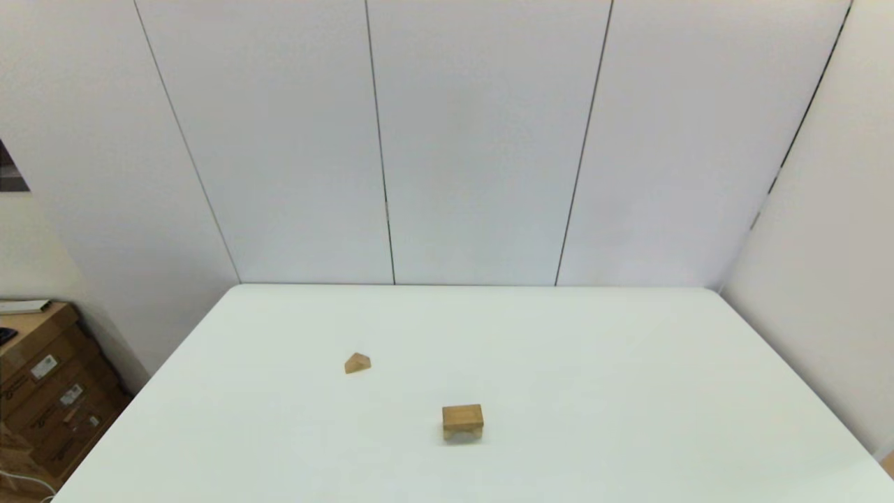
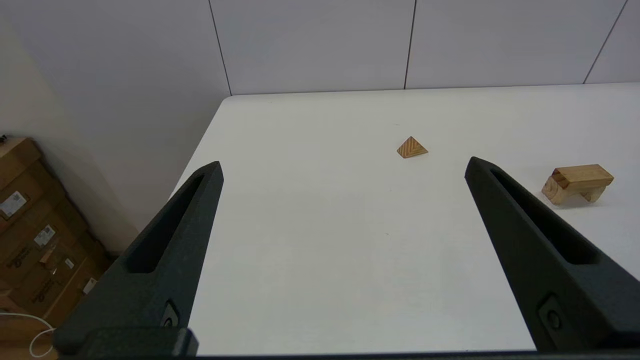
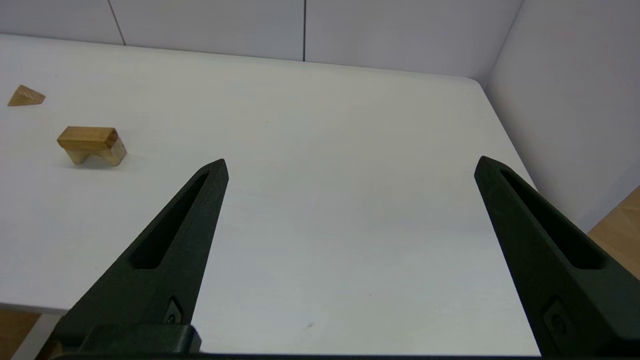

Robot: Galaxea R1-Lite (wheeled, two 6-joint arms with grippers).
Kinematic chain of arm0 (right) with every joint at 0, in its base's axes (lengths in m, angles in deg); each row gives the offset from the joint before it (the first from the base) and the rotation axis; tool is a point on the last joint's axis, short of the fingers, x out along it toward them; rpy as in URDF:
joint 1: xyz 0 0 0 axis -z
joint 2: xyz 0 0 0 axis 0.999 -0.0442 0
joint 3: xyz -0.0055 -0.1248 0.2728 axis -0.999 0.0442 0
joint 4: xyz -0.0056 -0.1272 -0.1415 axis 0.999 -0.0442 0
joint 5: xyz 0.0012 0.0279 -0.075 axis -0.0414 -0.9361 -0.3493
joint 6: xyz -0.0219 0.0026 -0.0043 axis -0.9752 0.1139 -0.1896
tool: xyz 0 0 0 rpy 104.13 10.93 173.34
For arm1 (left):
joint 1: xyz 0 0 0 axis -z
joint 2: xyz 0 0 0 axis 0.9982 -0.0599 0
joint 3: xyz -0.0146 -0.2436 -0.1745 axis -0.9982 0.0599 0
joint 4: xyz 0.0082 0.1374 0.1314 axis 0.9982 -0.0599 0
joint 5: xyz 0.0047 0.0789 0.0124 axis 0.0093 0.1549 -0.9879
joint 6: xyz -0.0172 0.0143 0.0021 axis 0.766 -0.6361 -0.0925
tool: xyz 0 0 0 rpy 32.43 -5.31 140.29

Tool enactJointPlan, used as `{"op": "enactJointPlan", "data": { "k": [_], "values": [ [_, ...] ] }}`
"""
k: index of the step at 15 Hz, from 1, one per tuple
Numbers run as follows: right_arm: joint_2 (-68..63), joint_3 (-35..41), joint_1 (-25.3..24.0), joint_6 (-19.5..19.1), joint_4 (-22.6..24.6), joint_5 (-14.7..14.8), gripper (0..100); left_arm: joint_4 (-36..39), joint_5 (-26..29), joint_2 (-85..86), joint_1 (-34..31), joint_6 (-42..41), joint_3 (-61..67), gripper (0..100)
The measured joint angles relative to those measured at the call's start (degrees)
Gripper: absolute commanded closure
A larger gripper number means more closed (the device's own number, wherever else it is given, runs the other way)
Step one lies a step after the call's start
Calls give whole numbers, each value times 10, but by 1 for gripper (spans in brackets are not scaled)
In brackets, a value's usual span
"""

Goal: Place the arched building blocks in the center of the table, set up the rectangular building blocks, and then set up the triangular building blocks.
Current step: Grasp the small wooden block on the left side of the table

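Slab [image 1: 462,416] rests on arch block [image 1: 463,432]; prism [image 1: 357,363] lies apart. Left gripper [image 2: 342,167] and right gripper [image 3: 350,165] are wide, empty, at the table [image 1: 628,391] near edge.

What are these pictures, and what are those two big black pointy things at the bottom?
They come from a robot with two arms. One camera sits on its head and looks down at the white table. The other two cameras sit on its wrists, just behind its fingers. The black pointy things are those fingers: the left gripper in one picture, the right gripper in the other. Both are spread wide open, holding nothing and parked at the near side of the table.

On the table stands a wooden arch block with a flat rectangular block lying on top of it, like a little bridge. A small triangle block lies apart from them, nearer the robot's left side.
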Motion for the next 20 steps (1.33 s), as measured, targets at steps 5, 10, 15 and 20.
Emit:
{"op": "enactJointPlan", "data": {
  "k": [5,10,15,20],
  "values": [
    [0,0,0,0,0,0,0,0,0,0,0,2,0,0],
    [0,0,0,0,0,-1,0,-6,3,-3,0,-1,-27,0],
    [0,0,0,0,0,0,0,-99,27,-84,0,-5,-173,0],
    [0,0,0,0,0,0,0,-154,83,-279,-1,-27,-343,0]
  ]
}}
